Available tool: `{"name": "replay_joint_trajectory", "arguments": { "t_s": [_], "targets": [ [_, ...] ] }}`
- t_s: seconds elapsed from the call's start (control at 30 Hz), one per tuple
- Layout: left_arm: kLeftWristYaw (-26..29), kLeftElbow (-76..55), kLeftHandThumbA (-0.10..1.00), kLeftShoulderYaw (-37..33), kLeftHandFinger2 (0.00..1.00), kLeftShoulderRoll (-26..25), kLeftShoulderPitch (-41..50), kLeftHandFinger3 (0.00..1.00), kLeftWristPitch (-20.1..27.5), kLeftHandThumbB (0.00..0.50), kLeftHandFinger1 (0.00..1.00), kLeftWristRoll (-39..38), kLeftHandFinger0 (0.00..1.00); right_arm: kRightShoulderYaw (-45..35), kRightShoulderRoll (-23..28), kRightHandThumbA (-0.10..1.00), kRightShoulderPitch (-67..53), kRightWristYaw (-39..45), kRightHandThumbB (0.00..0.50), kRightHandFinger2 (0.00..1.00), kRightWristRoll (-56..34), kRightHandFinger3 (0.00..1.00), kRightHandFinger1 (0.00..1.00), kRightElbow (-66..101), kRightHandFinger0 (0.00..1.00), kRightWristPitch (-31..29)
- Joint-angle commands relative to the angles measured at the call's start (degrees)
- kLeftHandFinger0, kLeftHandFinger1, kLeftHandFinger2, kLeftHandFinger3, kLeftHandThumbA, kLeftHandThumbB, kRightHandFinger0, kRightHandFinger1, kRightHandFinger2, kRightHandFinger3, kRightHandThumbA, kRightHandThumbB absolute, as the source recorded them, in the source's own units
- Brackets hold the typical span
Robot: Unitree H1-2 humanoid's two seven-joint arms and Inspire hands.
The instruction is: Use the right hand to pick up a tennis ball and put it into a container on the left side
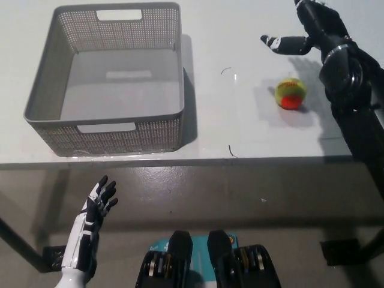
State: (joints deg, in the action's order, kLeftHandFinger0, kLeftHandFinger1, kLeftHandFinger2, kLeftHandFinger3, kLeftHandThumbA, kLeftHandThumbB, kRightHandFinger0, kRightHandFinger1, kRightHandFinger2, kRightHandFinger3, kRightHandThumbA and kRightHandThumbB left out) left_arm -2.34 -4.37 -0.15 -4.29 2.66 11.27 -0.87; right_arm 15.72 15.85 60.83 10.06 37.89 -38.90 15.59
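The black right hand (312, 27) is up at the far right of the table (240, 120), spread open with nothing in it, one digit stuck out toward nine o'clock and the rest reaching to the top edge of the picture; its forearm runs back toward five o'clock and passes just beside the tennis ball (290, 93); from the hand the ball lies at about six to seven o'clock, near but clear of the fingers, so the hand sits beyond the ball rather than over it, and my reading is that it must come back and down to close round it; the ball has no long axis, being round, yellow-green above and orange below, with a small mark I cannot read, resting on bare table with a soft shadow around it; the grey mesh container (108, 129) stands well apart at nine o'clock from the ball, with nothing inside; the white left hand (96, 204) rests below the table edge at lower left, fingers apart, far from everything.
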Motion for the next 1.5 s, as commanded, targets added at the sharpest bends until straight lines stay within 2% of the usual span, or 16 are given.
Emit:
{"name": "replay_joint_trajectory", "arguments": {
  "t_s": [0.0, 0.1, 0.63, 0.87, 1.47],
  "targets": [
    [0.00, -1.30, 1.00, -0.03, 1.00, 0.00, -0.48, 1.00, 2.72, 0.003, 1.00, 0.60, 1.00, 0.83, -0.71, 0.77, 6.86, 0.67, 0.500, 1.00, -1.69, 1.00, 1.00, -6.84, 1.00, -0.90],
    [0.07, -1.45, 1.00, 0.07, 1.00, 0.13, -0.46, 1.00, 2.63, 0.000, 1.00, 0.39, 1.00, 0.91, -1.07, 0.73, 7.87, 0.38, 0.500, 1.00, -2.55, 1.00, 1.00, -10.98, 1.00, -1.21],
    [0.25, -1.58, 1.00, 0.33, 1.00, 0.24, -0.50, 1.00, 2.45, 0.000, 1.00, 0.13, 1.00, 1.50, -2.20, 0.72, 11.88, 0.26, 0.500, 1.00, -5.77, 1.00, 1.00, -29.74, 1.00, -4.10],
    [0.18, -1.14, 1.00, 0.45, 1.00, 0.03, -0.34, 1.00, 3.07, 0.005, 1.00, 0.06, 1.00, 0.69, -2.35, 0.66, 12.11, 0.05, 0.500, 1.00, -7.95, 1.00, 1.00, -34.21, 1.00, -4.59],
    [0.19, -2.11, 1.00, 0.53, 1.00, 0.25, -0.03, 1.00, 1.91, 0.000, 1.00, -0.30, 1.00, 1.85, -2.82, 0.79, 11.43, 1.66, 0.500, 1.00, -10.49, 1.00, 1.00, -37.88, 1.00, -8.03]
  ]
}}
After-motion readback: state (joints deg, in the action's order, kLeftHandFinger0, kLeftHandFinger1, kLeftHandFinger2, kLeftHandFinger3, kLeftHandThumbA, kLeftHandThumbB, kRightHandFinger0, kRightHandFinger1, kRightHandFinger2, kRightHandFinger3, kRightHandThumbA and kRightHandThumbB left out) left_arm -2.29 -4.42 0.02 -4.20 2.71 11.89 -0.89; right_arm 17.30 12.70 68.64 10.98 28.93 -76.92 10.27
